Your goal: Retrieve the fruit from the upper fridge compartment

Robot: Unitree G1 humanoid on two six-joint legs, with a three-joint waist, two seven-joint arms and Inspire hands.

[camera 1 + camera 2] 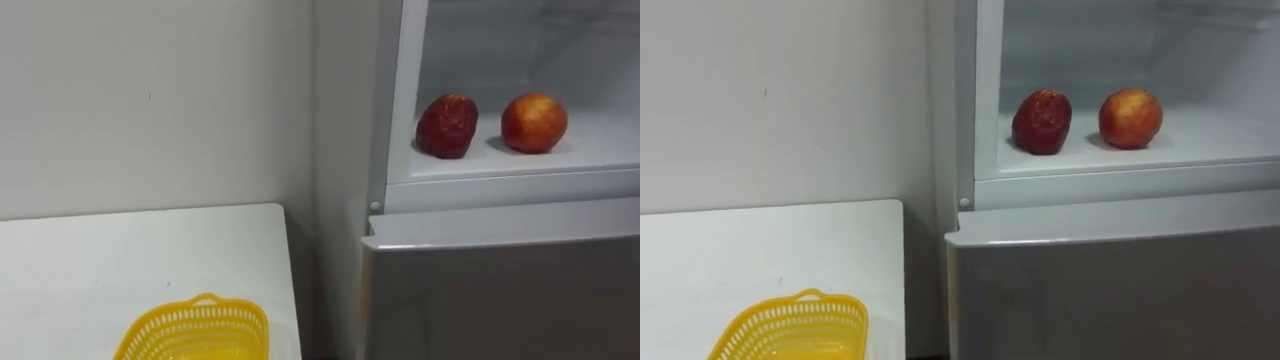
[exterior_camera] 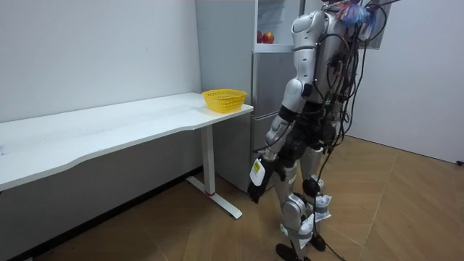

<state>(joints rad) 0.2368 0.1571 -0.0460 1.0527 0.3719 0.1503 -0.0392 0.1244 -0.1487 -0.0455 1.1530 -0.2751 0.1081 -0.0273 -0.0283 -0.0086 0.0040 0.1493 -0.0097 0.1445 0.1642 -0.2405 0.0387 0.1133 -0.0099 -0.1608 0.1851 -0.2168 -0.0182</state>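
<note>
White laminate tops the long table (image 1: 150, 250) on the robot's left, which is set against a plain pale wall (image 1: 150, 100). Near the table's right end stands a yellow plastic mesh basket (image 1: 195, 325) with a small loop handle on its rim.

Just past the table's right edge, across a narrow dark gap, rises the tall grey metal fridge (image 1: 500, 290). Its lower door is closed and its upper compartment stands open. On the white shelf (image 1: 590, 150) of that compartment lie the task's things. A dark red fruit with a rough skin (image 1: 447, 126) sits to the left, close to the compartment's left frame. A round red-and-yellow apple (image 1: 534, 122) sits to its right. The two are near each other but not touching, and both rest on the shelf with no hand on them.

In the room view the table runs in from the left, with the basket at its far end beside the fridge. The robot stands upright on the wood-plank floor (image 2: 181, 232) directly before the fridge and faces it, with the table end and basket on its left side. Its left arm hangs straight down along the thigh. The left hand (image 2: 257, 190) is below hip level, well apart from the fruit on the shelf. It is small and dark there, and it is released, not clenched.
</note>
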